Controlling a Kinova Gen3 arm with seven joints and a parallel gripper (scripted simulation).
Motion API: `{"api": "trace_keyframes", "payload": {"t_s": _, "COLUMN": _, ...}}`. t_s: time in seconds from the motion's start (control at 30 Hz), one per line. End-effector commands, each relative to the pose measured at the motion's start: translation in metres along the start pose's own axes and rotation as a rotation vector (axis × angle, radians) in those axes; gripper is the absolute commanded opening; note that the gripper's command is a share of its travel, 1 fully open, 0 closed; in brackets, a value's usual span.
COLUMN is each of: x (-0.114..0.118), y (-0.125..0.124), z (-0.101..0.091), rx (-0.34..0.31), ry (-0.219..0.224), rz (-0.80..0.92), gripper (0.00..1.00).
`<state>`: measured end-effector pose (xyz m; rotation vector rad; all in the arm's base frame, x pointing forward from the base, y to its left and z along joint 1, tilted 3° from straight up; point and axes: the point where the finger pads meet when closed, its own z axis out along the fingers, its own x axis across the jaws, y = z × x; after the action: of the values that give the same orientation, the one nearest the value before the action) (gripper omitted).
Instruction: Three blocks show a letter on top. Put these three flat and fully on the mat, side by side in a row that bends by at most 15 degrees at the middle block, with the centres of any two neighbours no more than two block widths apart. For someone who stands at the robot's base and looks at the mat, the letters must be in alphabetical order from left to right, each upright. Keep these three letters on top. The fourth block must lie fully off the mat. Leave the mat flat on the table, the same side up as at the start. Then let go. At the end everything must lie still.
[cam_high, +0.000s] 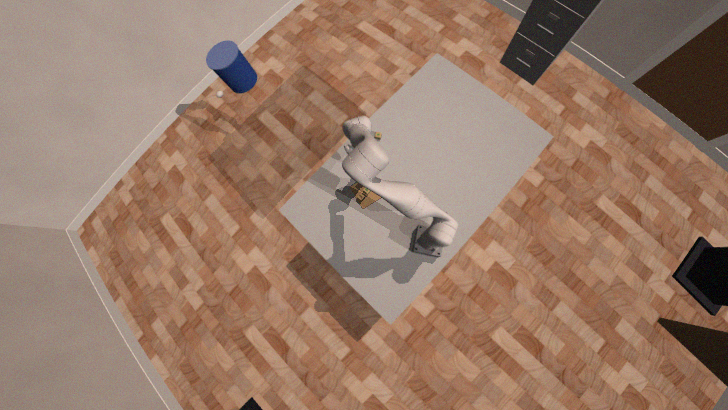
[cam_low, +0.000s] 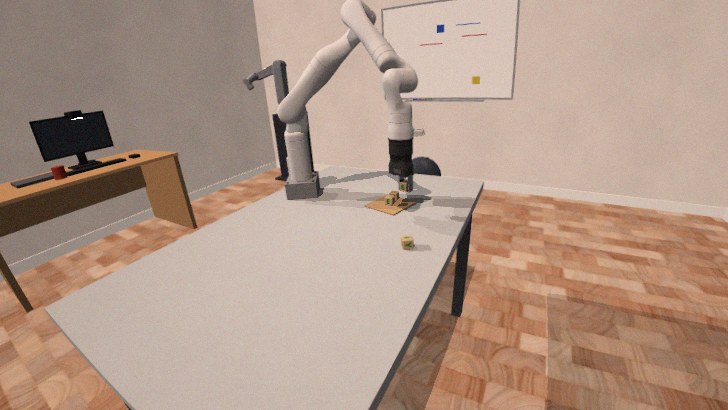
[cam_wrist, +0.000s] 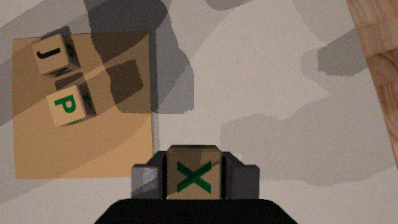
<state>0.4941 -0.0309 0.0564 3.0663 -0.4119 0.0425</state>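
Observation:
My gripper (cam_low: 403, 189) (cam_wrist: 193, 168) is shut on the X block (cam_low: 403, 186) (cam_wrist: 194, 172), its letter upward, and holds it above the table beside the mat. The thin wooden mat (cam_high: 370, 201) (cam_low: 379, 206) (cam_wrist: 125, 155) lies flat. On it stand the J block (cam_wrist: 48, 55) and the P block (cam_wrist: 67, 105), a small gap between them, both letters turned sideways in the wrist view. The fourth block (cam_high: 378, 135) (cam_low: 407, 242) lies on the table, well off the mat, with a green mark on top. The arm hides the gripper in the top view.
The grey table (cam_high: 458, 117) (cam_low: 254, 285) carries the robot's base (cam_high: 426, 244) (cam_low: 302, 187). A table edge shows at the right of the wrist view. Shadows of the arm and gripper fall across part of the mat.

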Motion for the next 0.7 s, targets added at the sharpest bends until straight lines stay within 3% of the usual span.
{"api": "trace_keyframes", "payload": {"t_s": 0.0, "x": 0.0022, "y": -0.0037, "z": -0.0057, "rx": 0.006, "ry": 0.01, "rz": -0.005, "gripper": 0.57}}
{"api": "trace_keyframes", "payload": {"t_s": 0.67, "x": 0.001, "y": -0.0038, "z": -0.005, "rx": 0.005, "ry": 0.007, "rz": 0.023, "gripper": 0.57}}
